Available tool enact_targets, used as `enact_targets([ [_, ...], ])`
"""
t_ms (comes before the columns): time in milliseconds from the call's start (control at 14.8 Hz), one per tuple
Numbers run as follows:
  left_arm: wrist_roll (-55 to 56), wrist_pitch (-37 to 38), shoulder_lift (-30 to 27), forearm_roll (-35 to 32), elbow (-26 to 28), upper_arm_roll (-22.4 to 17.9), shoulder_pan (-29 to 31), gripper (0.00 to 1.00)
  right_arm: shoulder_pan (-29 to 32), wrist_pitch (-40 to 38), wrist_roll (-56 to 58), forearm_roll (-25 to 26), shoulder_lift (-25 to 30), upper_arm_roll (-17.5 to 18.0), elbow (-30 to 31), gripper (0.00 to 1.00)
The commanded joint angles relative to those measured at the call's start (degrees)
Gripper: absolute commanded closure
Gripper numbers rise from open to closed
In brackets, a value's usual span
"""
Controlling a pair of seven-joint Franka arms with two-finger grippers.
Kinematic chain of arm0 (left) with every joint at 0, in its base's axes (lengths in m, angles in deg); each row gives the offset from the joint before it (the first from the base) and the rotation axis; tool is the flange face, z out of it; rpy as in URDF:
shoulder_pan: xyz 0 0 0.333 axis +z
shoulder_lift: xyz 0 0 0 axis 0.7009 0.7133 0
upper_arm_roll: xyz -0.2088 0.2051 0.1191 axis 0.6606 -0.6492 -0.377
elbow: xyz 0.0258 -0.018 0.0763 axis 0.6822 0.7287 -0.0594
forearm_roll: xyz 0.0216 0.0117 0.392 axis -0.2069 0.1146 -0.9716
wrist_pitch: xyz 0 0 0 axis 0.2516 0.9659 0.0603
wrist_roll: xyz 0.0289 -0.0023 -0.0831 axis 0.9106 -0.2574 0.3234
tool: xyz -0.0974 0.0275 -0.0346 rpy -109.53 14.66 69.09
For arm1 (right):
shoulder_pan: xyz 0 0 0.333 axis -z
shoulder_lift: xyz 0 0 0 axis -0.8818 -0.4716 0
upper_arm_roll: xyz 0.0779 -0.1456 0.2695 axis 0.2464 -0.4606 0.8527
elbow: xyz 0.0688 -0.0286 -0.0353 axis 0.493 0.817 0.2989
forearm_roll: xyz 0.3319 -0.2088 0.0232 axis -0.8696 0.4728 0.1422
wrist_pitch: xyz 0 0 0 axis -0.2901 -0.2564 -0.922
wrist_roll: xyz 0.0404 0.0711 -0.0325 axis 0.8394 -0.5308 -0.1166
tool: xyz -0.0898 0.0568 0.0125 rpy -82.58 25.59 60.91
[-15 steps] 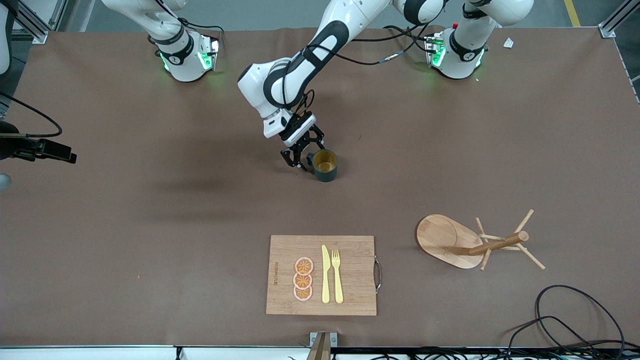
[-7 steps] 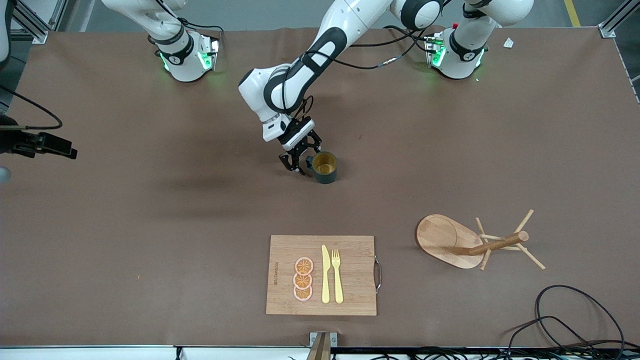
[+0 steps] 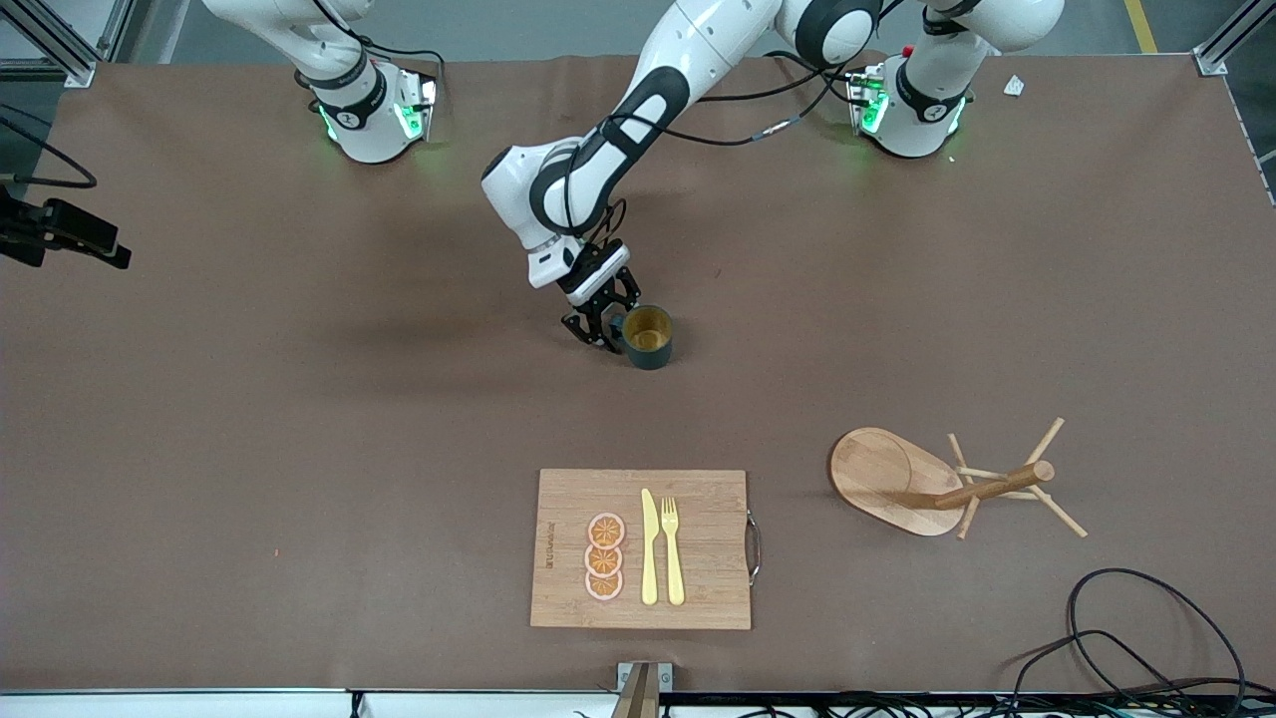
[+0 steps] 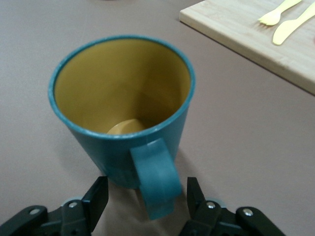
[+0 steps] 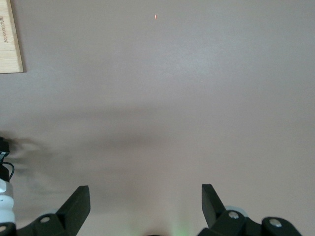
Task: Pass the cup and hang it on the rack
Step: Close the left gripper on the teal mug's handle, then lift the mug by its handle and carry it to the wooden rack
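The dark teal cup with a yellowish inside stands upright on the brown table near its middle. Its loop handle points toward my left gripper. The left gripper is low at the table and open, with one finger on each side of the handle and a gap between each finger and it. The wooden rack stands nearer the front camera, toward the left arm's end. My right gripper is open and empty, high over bare table at the right arm's end.
A wooden cutting board with a yellow knife, a yellow fork and three orange slices lies near the front edge; its corner shows in the right wrist view. Black cables lie at the front corner by the rack.
The left gripper's fingers have narrowed and moved in on both sides of the cup's handle. The right arm's hand has drifted toward the robots' side. The cup has moved slightly toward the front camera.
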Motion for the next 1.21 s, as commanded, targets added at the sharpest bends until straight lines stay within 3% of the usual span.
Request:
enact_targets([
  [0,0.4,-0.3,1.1,-1.0,-1.4,-1.0,-0.5,0.59,0.1,0.3,0.0,0.5,3.4,0.3,3.2,0.0],
  [67,0.4,-0.3,1.1,-1.0,-1.5,-1.0,-0.6,0.7,0.1,0.2,0.0,0.5,3.8,0.3,3.2,0.0],
  [337,-1.4,-0.4,0.2,-1.0,-1.5,-1.0,-0.1,1.0,0.1,-0.8,0.0,0.5,4.6,0.2,3.2,0.0],
  [540,-1.9,-0.9,-3.9,1.5,-1.1,0.4,4.7,1.0,0.4,-2.3,-0.1,0.5,5.0,-0.2,3.2,0.0],
  [810,-11.9,-5.3,-9.7,11.8,-1.1,1.3,12.3,1.0,0.3,-3.5,-0.1,0.4,5.3,-0.4,2.7,0.0],
  [1147,-24.3,-12.2,-18.9,32.5,-0.9,1.2,21.8,1.0,0.3,-3.6,0.5,0.3,5.0,-0.3,1.6,0.0],
])
